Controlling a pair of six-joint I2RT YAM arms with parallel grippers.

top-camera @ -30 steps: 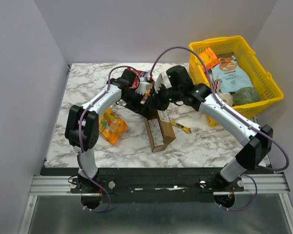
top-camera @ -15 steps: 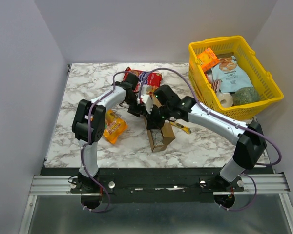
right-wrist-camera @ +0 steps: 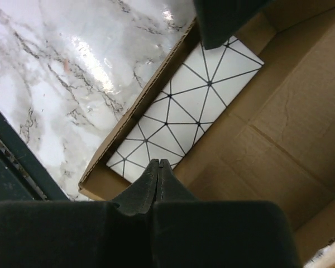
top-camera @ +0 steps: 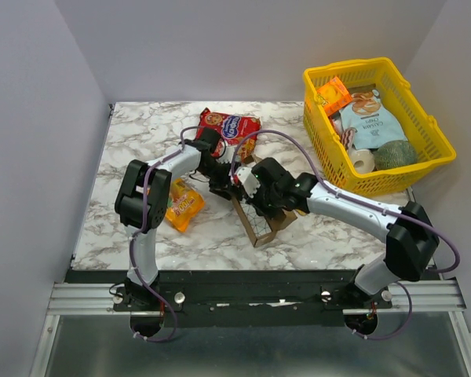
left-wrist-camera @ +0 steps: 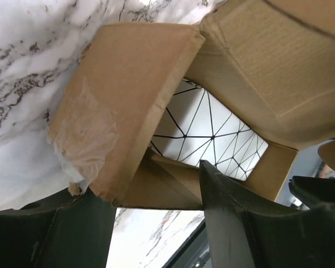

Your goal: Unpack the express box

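Two grippers meet at the opened express box [top-camera: 268,228] on the marble table [top-camera: 141,129].

The right gripper [right-wrist-camera: 157,165] is clenched, its two fingertips pressed together with nothing between them, and hangs inside the carton just above the near end of a white pack with black triangle lines [right-wrist-camera: 184,106] that lies flat on the box's floor. The left gripper [left-wrist-camera: 151,184] stands released at the box's far end, jaws apart, with the torn, tape-smeared edge of a brown flap [left-wrist-camera: 123,95] between them and not pinched. The box lies near the middle of the table, flaps spread, its long side angled toward the near edge. A yellow-orange packet [top-camera: 180,204] lies to its left, a red snack bag [top-camera: 228,126] behind it, and a filled yellow basket [top-camera: 353,66] stands at the far right.
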